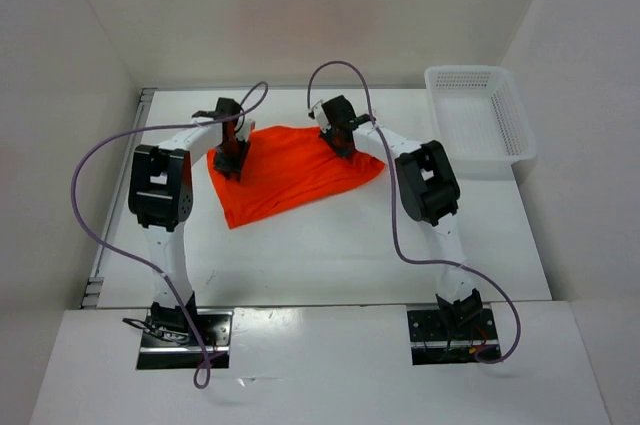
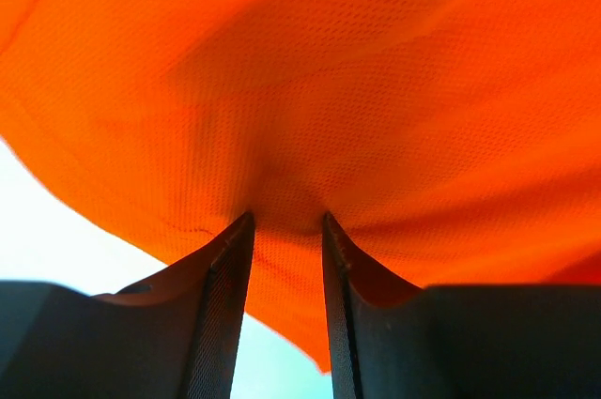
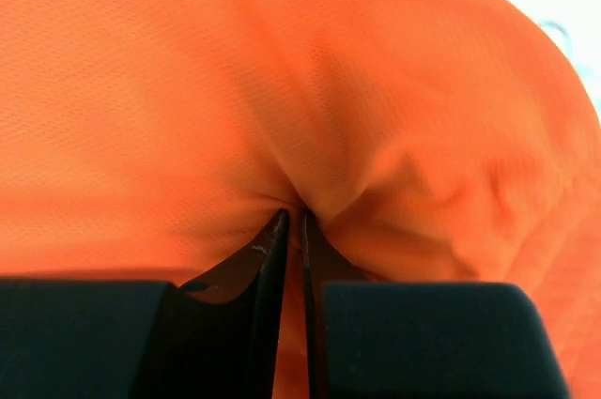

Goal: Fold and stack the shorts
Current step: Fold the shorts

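Note:
The orange-red shorts (image 1: 290, 173) lie spread on the white table between my two arms. My left gripper (image 1: 229, 163) is at their left edge. In the left wrist view the cloth (image 2: 310, 89) fills most of the frame and the jaws of the gripper (image 2: 286, 221) are part open over it, with no fold between them. My right gripper (image 1: 340, 142) is at the far right corner. In the right wrist view the jaws of the gripper (image 3: 292, 216) are pinched tight on a pucker of the cloth (image 3: 282, 89). No waistband or tag shows.
A white perforated plastic basket (image 1: 480, 120) stands at the far right of the table. White walls close in the table on the left, back and right. Purple cables loop above both arms.

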`<move>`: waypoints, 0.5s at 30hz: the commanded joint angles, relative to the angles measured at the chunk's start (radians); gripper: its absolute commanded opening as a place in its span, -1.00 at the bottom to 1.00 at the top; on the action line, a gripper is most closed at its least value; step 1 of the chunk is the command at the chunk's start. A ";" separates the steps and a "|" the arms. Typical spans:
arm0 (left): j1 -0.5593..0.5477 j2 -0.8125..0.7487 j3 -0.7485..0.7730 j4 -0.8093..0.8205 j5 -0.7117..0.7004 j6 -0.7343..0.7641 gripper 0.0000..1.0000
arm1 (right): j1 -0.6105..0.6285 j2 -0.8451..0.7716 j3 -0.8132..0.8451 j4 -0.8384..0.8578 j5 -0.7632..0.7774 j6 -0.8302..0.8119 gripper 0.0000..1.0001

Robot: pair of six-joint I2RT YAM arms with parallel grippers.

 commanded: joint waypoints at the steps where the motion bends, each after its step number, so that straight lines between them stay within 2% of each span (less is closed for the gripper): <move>1: 0.037 0.206 0.119 0.216 -0.117 0.007 -0.16 | -0.026 0.113 0.159 -0.015 0.077 0.058 -0.70; 3: 0.046 0.235 0.190 0.216 -0.129 0.007 -0.16 | -0.026 0.113 0.186 -0.015 0.057 0.082 -0.70; 6: 0.046 0.258 0.280 0.226 -0.129 0.007 -0.16 | -0.026 0.064 0.186 -0.041 -0.035 0.133 -0.49; 8: 0.046 0.245 0.303 0.226 -0.129 0.007 -0.16 | -0.026 -0.011 0.142 -0.053 -0.132 0.165 -0.28; 10: 0.037 0.205 0.303 0.235 -0.108 0.007 -0.13 | -0.026 -0.093 0.102 -0.053 -0.179 0.174 -0.13; 11: 0.026 0.164 0.287 0.235 -0.108 0.007 -0.12 | -0.026 -0.120 0.077 -0.044 -0.193 0.197 0.04; 13: 0.013 0.113 0.258 0.226 -0.108 0.007 -0.10 | -0.026 -0.169 0.067 -0.044 -0.193 0.207 0.08; 14: -0.004 0.084 0.232 0.210 -0.108 0.007 -0.10 | -0.026 -0.210 0.053 -0.033 -0.193 0.228 0.16; 15: -0.004 0.026 0.202 0.201 -0.108 0.007 -0.05 | -0.035 -0.229 0.039 -0.033 -0.193 0.239 0.36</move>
